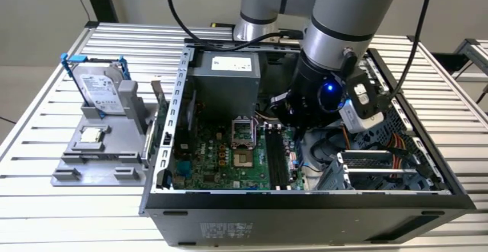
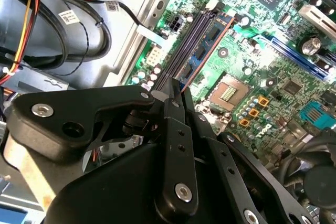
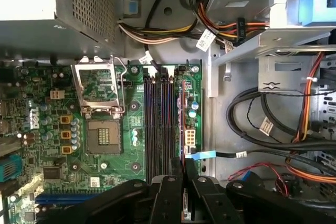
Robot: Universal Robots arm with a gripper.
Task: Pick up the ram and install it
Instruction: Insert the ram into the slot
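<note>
Ram [image 3: 181, 129] | gripper [image 3: 184, 167] pinches it | arm reaching down over motherboard [image 3: 131, 145] slots

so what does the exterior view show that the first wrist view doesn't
Exterior view: the whole open computer case on a slatted table, the arm reaching into it, and beside the case a grey holder with an upright hard drive and a small square chip.

First wrist view: the claw close up at one end of the black memory slots, plus a bundle of coloured cables.

Both share: the green motherboard, its open CPU socket, those slots and the grey power supply.
</note>
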